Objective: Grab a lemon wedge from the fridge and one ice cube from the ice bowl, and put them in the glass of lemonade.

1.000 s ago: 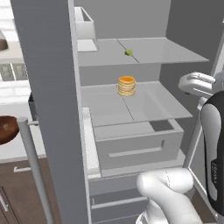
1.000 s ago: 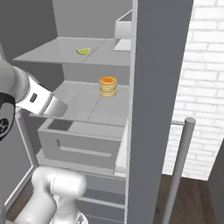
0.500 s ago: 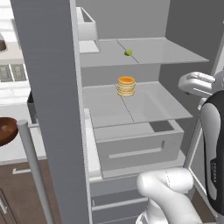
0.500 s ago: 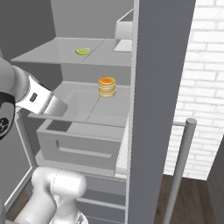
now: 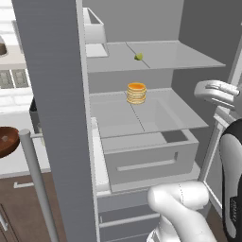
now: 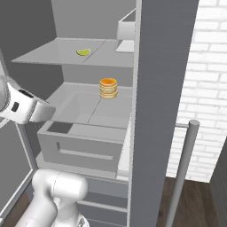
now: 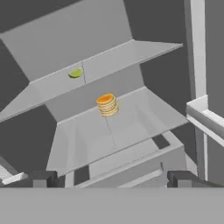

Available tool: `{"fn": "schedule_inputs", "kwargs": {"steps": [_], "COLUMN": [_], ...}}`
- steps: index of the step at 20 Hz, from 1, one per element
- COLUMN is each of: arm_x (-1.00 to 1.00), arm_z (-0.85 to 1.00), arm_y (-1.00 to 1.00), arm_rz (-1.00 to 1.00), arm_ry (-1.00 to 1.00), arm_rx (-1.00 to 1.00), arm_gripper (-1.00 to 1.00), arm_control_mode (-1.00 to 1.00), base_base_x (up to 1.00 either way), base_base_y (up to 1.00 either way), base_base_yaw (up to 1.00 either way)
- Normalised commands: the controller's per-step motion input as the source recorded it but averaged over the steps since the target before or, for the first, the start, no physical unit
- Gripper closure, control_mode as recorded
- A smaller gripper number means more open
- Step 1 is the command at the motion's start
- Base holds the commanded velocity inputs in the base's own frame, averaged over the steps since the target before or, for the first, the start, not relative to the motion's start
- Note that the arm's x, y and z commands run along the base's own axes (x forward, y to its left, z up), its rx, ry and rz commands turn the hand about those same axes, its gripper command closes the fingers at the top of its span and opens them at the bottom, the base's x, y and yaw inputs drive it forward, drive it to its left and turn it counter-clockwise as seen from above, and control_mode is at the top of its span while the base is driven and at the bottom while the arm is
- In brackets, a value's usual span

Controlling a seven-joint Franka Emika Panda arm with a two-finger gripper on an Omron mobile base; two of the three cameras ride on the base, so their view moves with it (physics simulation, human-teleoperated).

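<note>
The fridge (image 5: 56, 118) stands open. A small yellow-green lemon wedge (image 5: 138, 56) (image 6: 83, 52) (image 7: 75, 73) lies on its upper glass shelf. My gripper (image 7: 113, 178) hangs open and holds nothing, in front of the fridge by its right side, lower than the wedge and well short of it. The edge of the dark reddish-brown ice bowl (image 5: 5, 141) shows on the counter to the left of the door. The ice cube and the glass of lemonade are out of view.
A stack of pancakes (image 5: 136, 93) (image 6: 108, 88) sits on the middle shelf. Below it a grey drawer (image 5: 151, 163) is pulled partly out. A white bin (image 5: 94, 28) hangs on the open door, whose bar handle (image 5: 38, 184) juts toward me.
The open fridge door has swung slightly wider. My hand has drawn back a little, and the things on the shelves have stayed put.
</note>
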Motion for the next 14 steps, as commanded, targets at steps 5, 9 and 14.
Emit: {"fn": "schedule_inputs", "kwargs": {"steps": [5,9,14], "arm_x": [-0.23,0.21,0.65], "arm_z": [0.31,0.19,0.54], "arm_y": [0.50,0.31,-0.04], "arm_rz": [0.00,0.00,-0.01], "arm_ry": [-0.31,-0.08,0.05], "arm_rx": [0.00,0.02,0.01], "arm_gripper": [-1.00,-1.00,-1.00], "arm_control_mode": [-1.00,-1.00,-1.00], "base_base_x": [0.00,0.00,0.00], "base_base_y": [0.00,0.00,0.00], "base_base_yaw": [0.00,0.00,0.00]}}
